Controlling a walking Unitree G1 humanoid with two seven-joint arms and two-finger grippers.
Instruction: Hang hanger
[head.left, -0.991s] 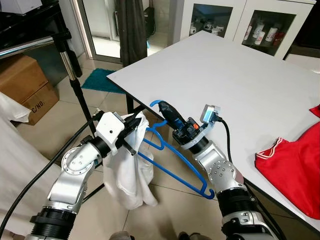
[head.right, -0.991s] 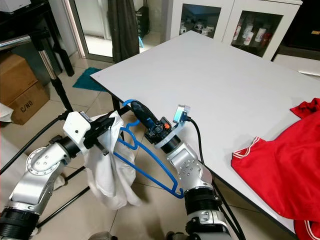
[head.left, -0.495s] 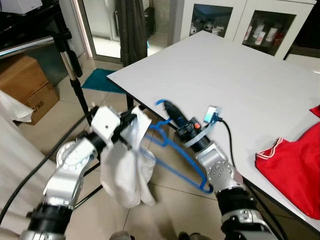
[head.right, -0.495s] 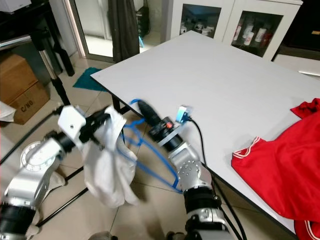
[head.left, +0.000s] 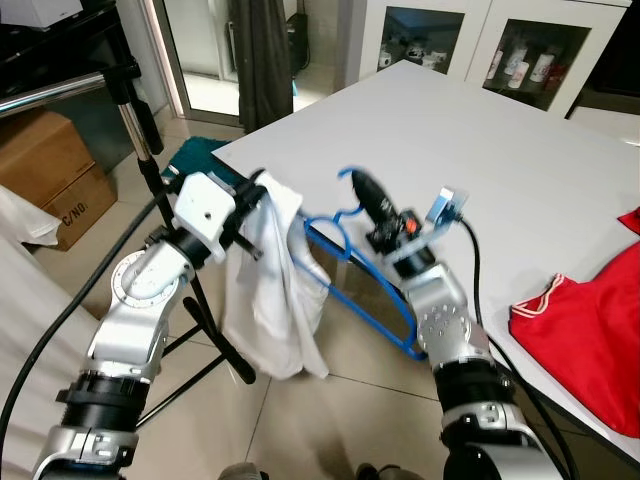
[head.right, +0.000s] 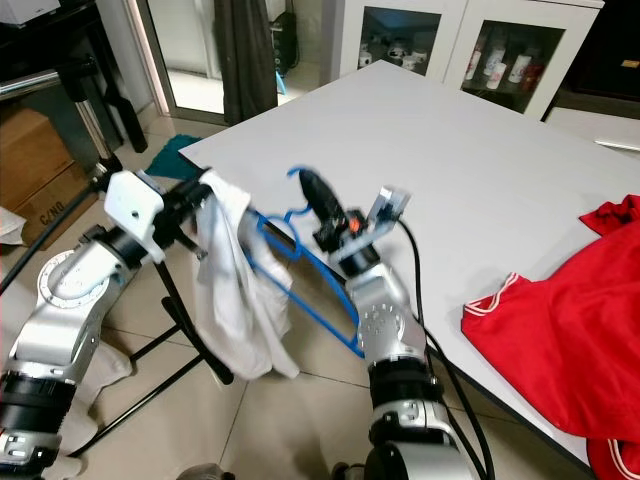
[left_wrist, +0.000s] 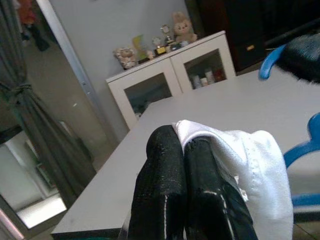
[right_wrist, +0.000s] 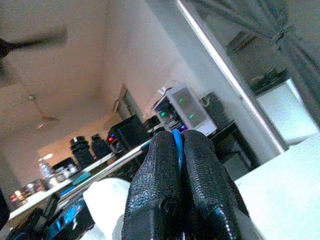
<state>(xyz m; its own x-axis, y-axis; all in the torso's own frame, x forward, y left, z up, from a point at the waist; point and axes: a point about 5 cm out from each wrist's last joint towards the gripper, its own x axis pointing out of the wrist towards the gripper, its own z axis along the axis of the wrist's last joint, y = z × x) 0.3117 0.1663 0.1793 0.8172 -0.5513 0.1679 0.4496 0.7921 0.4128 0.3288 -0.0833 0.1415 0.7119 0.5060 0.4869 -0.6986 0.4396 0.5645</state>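
A blue hanger (head.left: 352, 262) is held up off the floor in front of the table's near corner. My right gripper (head.left: 362, 188) is shut on its hook, and in the right wrist view the blue strip (right_wrist: 177, 141) sits pinched between the black fingers (right_wrist: 155, 175). A white garment (head.left: 276, 292) hangs from the hanger's left end. My left gripper (head.left: 256, 184) is shut on the garment's top edge, and the left wrist view shows white cloth (left_wrist: 240, 165) pressed against its closed fingers (left_wrist: 165, 185).
The white table (head.left: 480, 150) spreads to the right with a red garment (head.left: 590, 335) on its near right part. A black stand with a metal bar (head.left: 130, 105) rises at the left, by a cardboard box (head.left: 45, 170). White cabinets (head.left: 500, 45) stand behind.
The left arm has risen, lifting the white garment higher, and the right arm has swung forward with the hanger. The hanger's hook now points up by the table corner.
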